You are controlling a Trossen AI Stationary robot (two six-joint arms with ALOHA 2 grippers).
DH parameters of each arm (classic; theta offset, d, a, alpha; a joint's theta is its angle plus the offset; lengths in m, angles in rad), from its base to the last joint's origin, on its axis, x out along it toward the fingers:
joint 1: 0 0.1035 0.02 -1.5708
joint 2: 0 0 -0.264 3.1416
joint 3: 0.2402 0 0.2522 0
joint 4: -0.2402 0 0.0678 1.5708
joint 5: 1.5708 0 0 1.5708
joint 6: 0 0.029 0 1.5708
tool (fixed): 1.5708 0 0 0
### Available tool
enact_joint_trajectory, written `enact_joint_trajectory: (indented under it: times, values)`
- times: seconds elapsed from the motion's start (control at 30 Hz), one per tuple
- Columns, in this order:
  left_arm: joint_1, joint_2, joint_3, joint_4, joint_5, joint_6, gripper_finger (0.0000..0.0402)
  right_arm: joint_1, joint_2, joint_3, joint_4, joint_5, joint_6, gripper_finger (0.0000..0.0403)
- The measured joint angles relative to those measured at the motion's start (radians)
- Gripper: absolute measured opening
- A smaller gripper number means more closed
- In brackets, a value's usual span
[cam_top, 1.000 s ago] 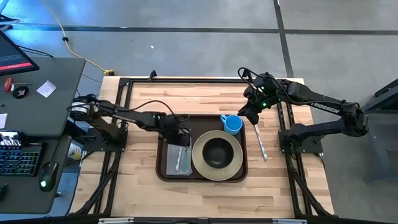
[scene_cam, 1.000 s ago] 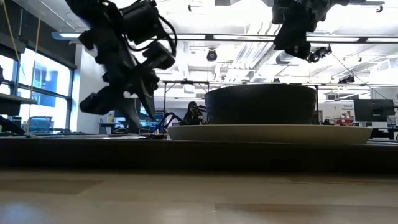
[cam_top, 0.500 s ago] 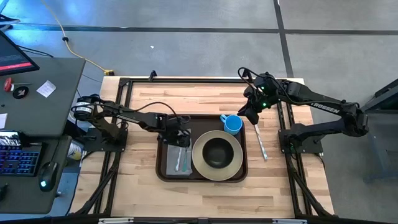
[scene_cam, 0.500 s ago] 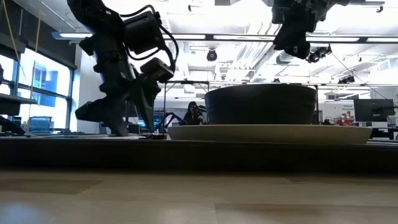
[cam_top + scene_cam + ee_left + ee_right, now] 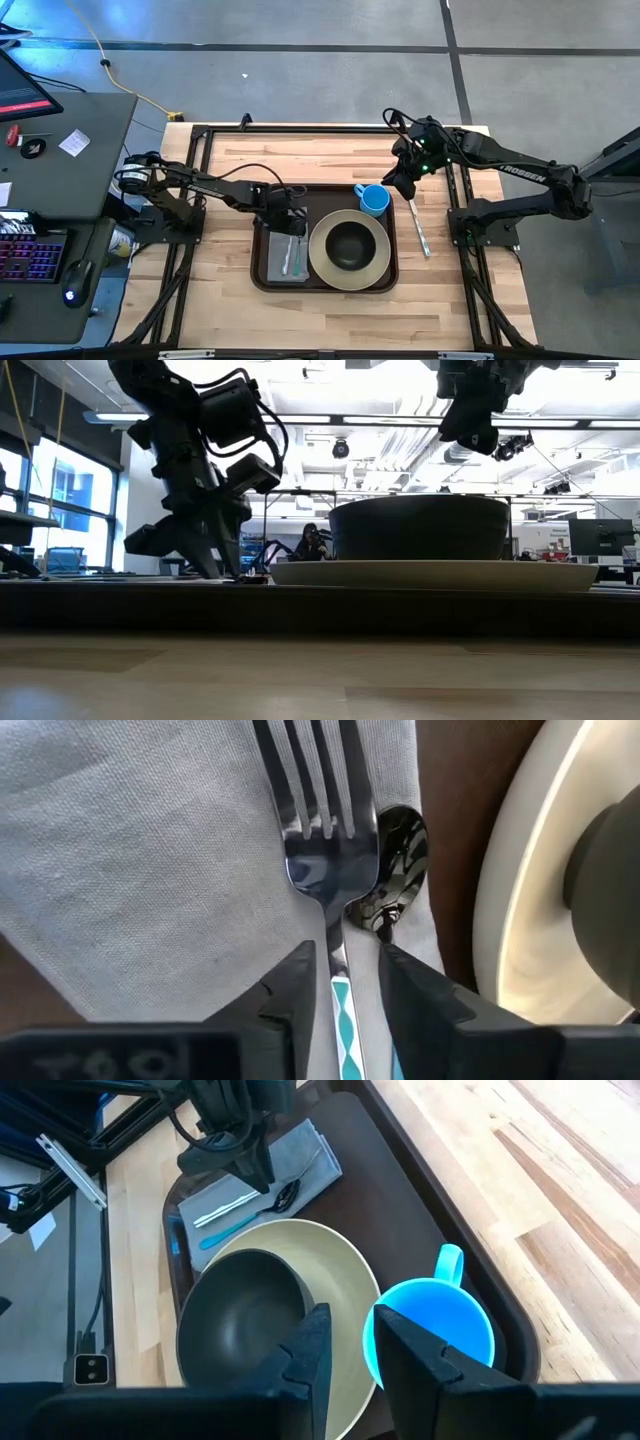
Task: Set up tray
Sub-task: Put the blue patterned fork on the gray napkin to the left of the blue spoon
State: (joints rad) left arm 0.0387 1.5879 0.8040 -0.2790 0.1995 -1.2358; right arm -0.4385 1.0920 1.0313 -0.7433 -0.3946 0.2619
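Note:
The dark brown tray (image 5: 320, 200) lies mid-table. On it are a grey napkin (image 5: 150, 870), a beige plate (image 5: 318, 262) with a dark bowl (image 5: 349, 245), and a blue cup (image 5: 372, 198). A fork (image 5: 318, 830) with a teal patterned handle and a spoon (image 5: 398, 845) lie side by side on the napkin. My left gripper (image 5: 350, 982) is low over the napkin, part open around the fork's handle. My right gripper (image 5: 347, 1348) hangs high above the cup's right side, part open and holding nothing. A knife (image 5: 420, 225) rests flat on the wood right of the tray. My left gripper straddles the fork's handle (image 5: 345, 1010) just behind the neck, between its two fingers. The fingers come steeply from above and stand across the handle. The fork lies flat on the napkin with its tines pointing away from the gripper.
The spoon's handle runs under one left finger (image 5: 405, 985). The plate's rim (image 5: 500, 920) is close beside the napkin. Bare wood lies near and far of the tray. The metal frame (image 5: 205, 190) borders the table on both sides.
My left gripper has come down toward the napkin and tipped steeper, staying over the tray's left part. The right arm has kept still.

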Motion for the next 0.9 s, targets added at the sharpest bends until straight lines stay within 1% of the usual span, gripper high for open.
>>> enact_joint_trajectory:
  times: [0.2, 0.43, 0.63, 0.77, 0.9]
  values:
    - [0.000, 0.000, 0.000, -0.012, -0.010, 0.000, 0.0135, 0.000, 0.000, 0.000, 0.000, 0.000, 0.000, 0.0071]
    - [0.000, 0.001, 0.000, -0.011, -0.029, 0.000, 0.0156, 0.000, 0.000, 0.000, 0.000, 0.000, -0.001, 0.0071]
    - [0.000, 0.037, 0.001, 0.013, -0.027, -0.026, 0.0167, 0.000, 0.000, 0.000, 0.001, 0.000, -0.001, 0.0071]
    - [0.000, 0.045, 0.001, 0.031, -0.021, -0.026, 0.0164, 0.000, 0.000, 0.000, 0.001, 0.003, -0.001, 0.0071]
    - [0.000, 0.045, 0.001, 0.026, -0.027, -0.029, 0.0152, 0.000, 0.000, 0.000, 0.001, 0.002, 0.000, 0.0071]
